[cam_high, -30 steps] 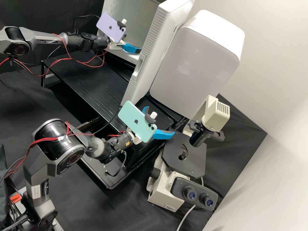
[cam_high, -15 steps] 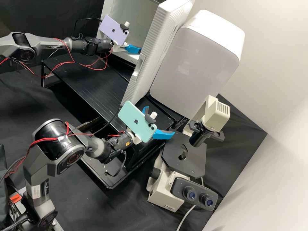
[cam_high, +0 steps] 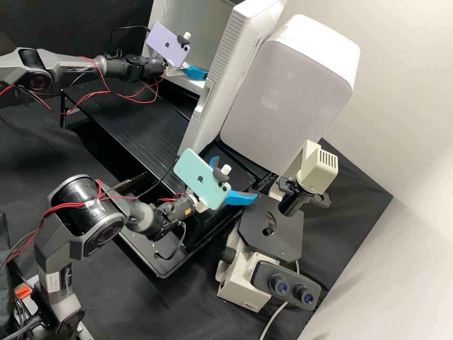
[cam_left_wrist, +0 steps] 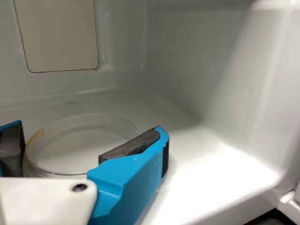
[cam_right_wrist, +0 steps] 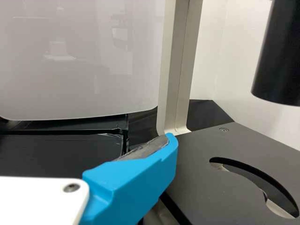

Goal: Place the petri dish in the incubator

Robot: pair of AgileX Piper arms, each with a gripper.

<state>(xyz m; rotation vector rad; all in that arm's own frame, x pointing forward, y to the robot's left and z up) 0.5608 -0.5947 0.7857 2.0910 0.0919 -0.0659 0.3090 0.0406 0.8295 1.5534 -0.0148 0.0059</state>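
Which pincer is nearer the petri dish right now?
Left. The left pincer is around the petri dish inside the incubator; the right pincer is outside, by the microscope stage, well away from it.

Off-white wall (cam_high: 401,94) at right, black cloth-covered bench (cam_high: 132,302) (cloth creased), black slatted shelf (cam_high: 132,123), dark backdrop (cam_high: 71,19) at left

I read no text from here: the white label (cam_high: 51,282) on the right arm (cam_high: 71,226) left of the microscope (cam_high: 245,278), and print on the microscope's base, are too small.
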